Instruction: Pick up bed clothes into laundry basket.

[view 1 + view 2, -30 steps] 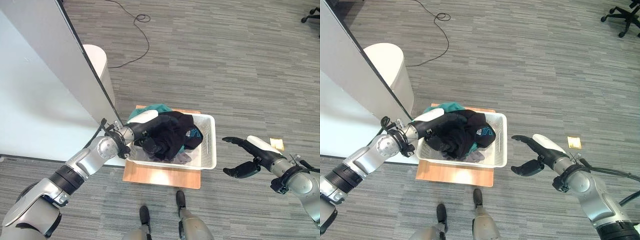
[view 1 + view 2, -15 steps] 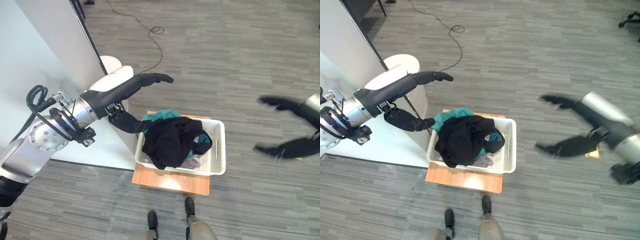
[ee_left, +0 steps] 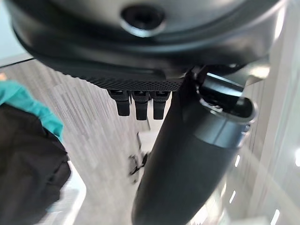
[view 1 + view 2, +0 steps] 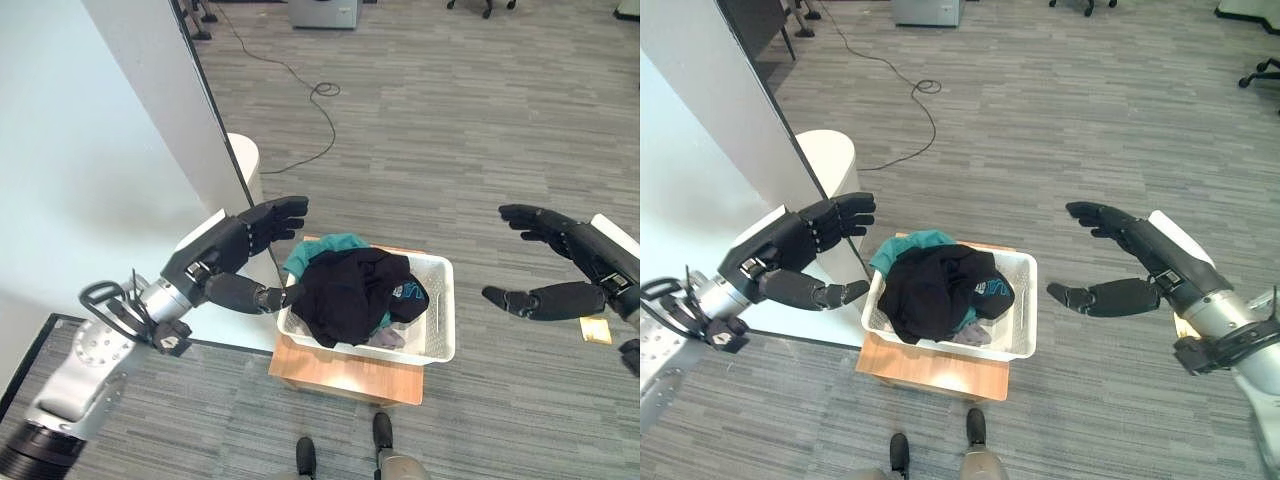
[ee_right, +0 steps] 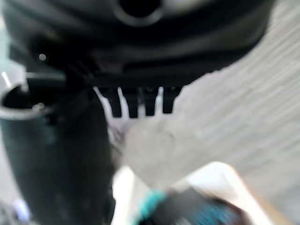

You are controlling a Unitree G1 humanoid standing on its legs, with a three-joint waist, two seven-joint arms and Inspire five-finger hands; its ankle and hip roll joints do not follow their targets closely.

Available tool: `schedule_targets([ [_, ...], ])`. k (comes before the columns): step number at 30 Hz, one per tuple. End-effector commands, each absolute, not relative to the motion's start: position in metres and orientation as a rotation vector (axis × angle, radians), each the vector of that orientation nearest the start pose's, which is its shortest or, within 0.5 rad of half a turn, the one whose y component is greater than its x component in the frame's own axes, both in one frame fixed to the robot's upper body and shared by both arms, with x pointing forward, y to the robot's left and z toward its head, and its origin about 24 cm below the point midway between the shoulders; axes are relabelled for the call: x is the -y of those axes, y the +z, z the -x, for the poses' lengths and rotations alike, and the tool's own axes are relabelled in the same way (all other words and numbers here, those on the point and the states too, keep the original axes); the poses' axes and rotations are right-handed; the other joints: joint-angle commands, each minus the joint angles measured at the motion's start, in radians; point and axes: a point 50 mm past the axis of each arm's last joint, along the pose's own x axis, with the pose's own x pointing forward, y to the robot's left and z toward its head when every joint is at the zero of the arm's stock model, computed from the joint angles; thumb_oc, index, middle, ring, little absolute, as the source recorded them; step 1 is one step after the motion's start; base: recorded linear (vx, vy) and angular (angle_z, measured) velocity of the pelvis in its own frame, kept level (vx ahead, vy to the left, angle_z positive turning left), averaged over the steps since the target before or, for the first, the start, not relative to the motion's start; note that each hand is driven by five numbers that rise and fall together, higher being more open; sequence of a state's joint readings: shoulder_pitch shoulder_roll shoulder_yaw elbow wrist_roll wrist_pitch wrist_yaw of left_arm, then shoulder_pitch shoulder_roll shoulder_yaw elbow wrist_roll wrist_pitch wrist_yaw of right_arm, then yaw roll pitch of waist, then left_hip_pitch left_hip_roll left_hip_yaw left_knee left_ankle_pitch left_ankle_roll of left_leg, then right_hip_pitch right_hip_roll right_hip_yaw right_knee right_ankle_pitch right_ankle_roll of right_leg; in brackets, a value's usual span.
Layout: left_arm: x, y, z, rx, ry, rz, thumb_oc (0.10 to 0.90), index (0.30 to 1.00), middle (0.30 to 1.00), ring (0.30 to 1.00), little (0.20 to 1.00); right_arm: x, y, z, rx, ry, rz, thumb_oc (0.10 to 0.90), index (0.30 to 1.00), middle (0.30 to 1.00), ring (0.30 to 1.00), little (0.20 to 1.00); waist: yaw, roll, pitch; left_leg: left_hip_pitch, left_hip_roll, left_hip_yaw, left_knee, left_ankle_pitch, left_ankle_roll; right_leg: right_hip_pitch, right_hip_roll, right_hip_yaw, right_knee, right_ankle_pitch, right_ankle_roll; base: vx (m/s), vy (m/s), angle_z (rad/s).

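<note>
A white laundry basket point(image 4: 437, 331) stands on a low wooden board point(image 4: 340, 370) on the floor. Black clothes point(image 4: 350, 295) are heaped in it over a teal garment point(image 4: 318, 247), with a grey piece point(image 4: 386, 338) at the front. My left hand point(image 4: 232, 248) hovers open above and to the left of the basket, thumb pointing at its rim, holding nothing. My right hand point(image 4: 570, 265) is raised open to the right of the basket, well apart from it. The black and teal clothes point(image 3: 26, 164) also show past the left hand in its wrist view.
A white bed or panel point(image 4: 90, 170) with a dark edge fills the left side. A white cylindrical bin point(image 4: 835, 175) stands behind the basket beside it. A small yellow item point(image 4: 594, 330) lies on the grey floor at the right. Chair bases point(image 4: 1265, 75) stand far right.
The camera has risen and shifted. My left hand let go of the black clothes in the basket and lifted away open. My right hand rose from low beside the basket to higher on the right.
</note>
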State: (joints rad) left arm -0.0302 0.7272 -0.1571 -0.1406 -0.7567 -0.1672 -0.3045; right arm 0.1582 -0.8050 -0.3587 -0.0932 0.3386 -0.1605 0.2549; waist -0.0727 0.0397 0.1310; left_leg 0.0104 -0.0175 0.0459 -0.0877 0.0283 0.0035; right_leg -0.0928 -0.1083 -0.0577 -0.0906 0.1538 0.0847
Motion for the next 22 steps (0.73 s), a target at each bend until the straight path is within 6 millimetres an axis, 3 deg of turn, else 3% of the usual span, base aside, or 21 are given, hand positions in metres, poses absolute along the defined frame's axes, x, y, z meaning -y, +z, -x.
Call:
schedule_targets([
  [1, -0.2, 0.123, -0.262, 0.326, -0.415, 0.176, 0.8, 0.9, 0.9, 0.9, 0.9, 0.292, 0.157, -0.236, 0.465, -0.075, 0.258, 0.8, 0.9, 0.9, 0.9, 0.9, 0.008, -0.03, -0.039, -0.035, 0.002, -0.015, 0.0, -0.032, -0.017, 0.115, -0.076, -0.014, 0.086, -0.179, 0.096, 0.0, 0.006, -0.03],
  [3, -0.19, 0.102, -0.263, 0.27, -0.365, 0.294, 0.8, 0.9, 0.9, 0.9, 0.9, 0.27, 0.131, -0.238, 0.412, -0.043, 0.16, 0.8, 0.9, 0.9, 0.9, 0.9, 0.013, -0.03, -0.037, -0.035, 0.001, -0.018, 0.0, -0.031, -0.012, 0.111, -0.075, -0.011, 0.091, -0.184, 0.093, -0.02, 0.004, -0.02],
  [4, -0.19, 0.102, -0.263, 0.27, -0.365, 0.294, 0.8, 0.9, 0.9, 0.9, 0.9, 0.269, 0.13, -0.238, 0.411, -0.044, 0.161, 0.8, 0.9, 0.9, 0.9, 0.9, 0.013, -0.03, -0.038, -0.035, 0.001, -0.018, 0.0, -0.031, -0.012, 0.112, -0.075, -0.011, 0.091, -0.185, 0.093, 0.0, 0.0, 0.0],
  [7, -0.176, 0.075, -0.261, 0.188, -0.315, 0.385, 0.8, 0.9, 0.9, 0.9, 0.9, 0.237, 0.091, -0.24, 0.322, -0.034, -0.097, 0.8, 0.9, 0.9, 0.9, 0.9, 0.022, -0.028, -0.036, -0.032, 0.001, -0.018, 0.0, -0.029, -0.008, 0.114, -0.072, -0.011, 0.095, -0.189, 0.087, 0.0, 0.0, 0.0],
  [11, -0.175, 0.061, -0.255, 0.139, -0.268, 0.4, 0.8, 0.9, 0.9, 0.9, 0.9, 0.209, 0.066, -0.236, 0.221, 0.047, -0.188, 0.8, 0.9, 0.9, 0.9, 0.9, 0.03, -0.027, -0.035, -0.023, 0.001, -0.022, 0.0, -0.037, -0.01, 0.125, -0.071, -0.016, 0.095, -0.201, 0.085, 0.01, -0.002, 0.02],
  [15, -0.168, 0.045, -0.247, 0.076, -0.24, 0.436, 0.8, 0.9, 0.9, 0.9, 0.9, 0.186, 0.049, -0.229, 0.137, 0.117, -0.285, 0.8, 0.9, 0.9, 0.9, 0.9, 0.04, -0.027, -0.034, -0.02, 0.0, -0.026, 0.0, -0.034, -0.011, 0.128, -0.072, -0.02, 0.094, -0.199, 0.083, 0.01, -0.007, 0.08],
  [22, -0.161, 0.034, -0.243, 0.03, -0.237, 0.438, 0.8, 0.9, 0.9, 0.9, 0.9, 0.178, 0.038, -0.222, 0.071, 0.157, -0.243, 0.8, 0.9, 0.9, 0.9, 0.9, 0.044, -0.03, -0.03, -0.021, 0.0, -0.031, 0.0, -0.03, -0.012, 0.127, -0.072, -0.025, 0.095, -0.199, 0.08, 0.0, -0.006, 0.02],
])
